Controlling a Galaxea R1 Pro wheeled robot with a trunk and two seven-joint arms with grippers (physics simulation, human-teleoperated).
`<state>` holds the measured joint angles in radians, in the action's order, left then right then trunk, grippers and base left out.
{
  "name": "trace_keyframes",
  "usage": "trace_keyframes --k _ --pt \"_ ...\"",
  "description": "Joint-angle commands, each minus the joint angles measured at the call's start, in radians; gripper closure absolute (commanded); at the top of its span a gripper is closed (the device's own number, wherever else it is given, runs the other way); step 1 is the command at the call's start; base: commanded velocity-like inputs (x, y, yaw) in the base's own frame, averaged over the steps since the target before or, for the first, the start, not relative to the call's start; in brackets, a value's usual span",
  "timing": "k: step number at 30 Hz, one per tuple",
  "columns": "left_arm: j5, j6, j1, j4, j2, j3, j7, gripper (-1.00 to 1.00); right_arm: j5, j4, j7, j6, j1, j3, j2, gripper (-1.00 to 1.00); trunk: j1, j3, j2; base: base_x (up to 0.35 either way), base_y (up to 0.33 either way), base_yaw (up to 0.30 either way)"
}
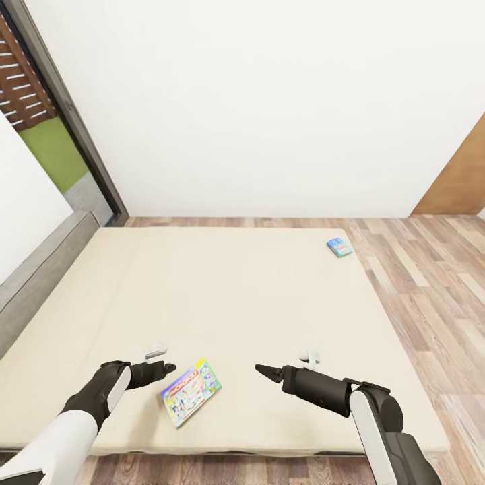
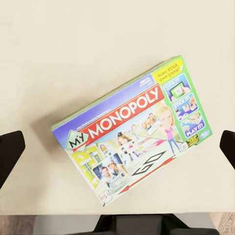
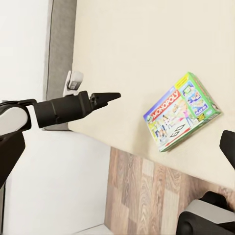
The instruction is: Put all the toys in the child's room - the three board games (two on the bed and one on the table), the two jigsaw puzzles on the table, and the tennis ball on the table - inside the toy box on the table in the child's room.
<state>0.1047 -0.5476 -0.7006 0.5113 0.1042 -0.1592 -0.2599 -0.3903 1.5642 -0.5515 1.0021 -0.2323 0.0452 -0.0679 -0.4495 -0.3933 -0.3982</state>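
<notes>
On the cream bed (image 1: 236, 289), a green-edged "MONOPOLY" board game (image 1: 190, 392) lies flat near the front edge. My left gripper (image 1: 165, 368) hovers just to its left, open. In the left wrist view the box (image 2: 134, 132) lies between the widely spread dark fingertips (image 2: 10, 152), untouched. My right gripper (image 1: 266, 370) hangs open over the mattress to the box's right, pointing toward it. The right wrist view takes in the box (image 3: 181, 111) and my left gripper (image 3: 110, 96). A second, small blue board game (image 1: 339, 247) rests at the bed's far right corner.
A grey bed frame (image 1: 40, 269) runs along the left side, below a dark-framed glass door (image 1: 67, 121). Wood plank floor (image 1: 431, 289) lies to the right of and in front of the bed. A white wall (image 1: 269, 101) stands behind, with a brown door (image 1: 458, 182) at far right.
</notes>
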Motion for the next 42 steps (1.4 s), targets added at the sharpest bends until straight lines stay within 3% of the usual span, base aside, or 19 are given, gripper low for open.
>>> trace_keyframes --k 1,27,38,42 --pt "0.01 -0.008 0.0 0.001 0.0 -0.003 0.001 -1.0 0.006 0.0 -0.007 0.005 -0.001 0.003 -0.001 -1.0 0.0 -0.003 -0.002 0.0 0.0 0.0" --pt "0.01 -0.005 0.0 0.001 -0.001 0.0 0.001 -1.0 0.001 0.005 -0.009 0.01 -0.002 0.002 -0.004 -1.0 0.0 -0.046 -0.002 0.0 0.0 0.0" --pt "0.008 -0.005 0.0 0.001 -0.002 0.002 0.003 -1.0 -0.002 0.011 -0.013 0.012 -0.042 0.006 -0.017 -1.0 0.0 -0.064 -0.002 0.0 0.0 0.0" --pt "0.007 -0.005 0.0 0.001 -0.002 0.001 0.004 -1.0 -0.003 0.011 -0.078 0.016 -0.065 0.007 -0.021 -1.0 0.0 -0.071 -0.002 0.0 0.0 0.0"
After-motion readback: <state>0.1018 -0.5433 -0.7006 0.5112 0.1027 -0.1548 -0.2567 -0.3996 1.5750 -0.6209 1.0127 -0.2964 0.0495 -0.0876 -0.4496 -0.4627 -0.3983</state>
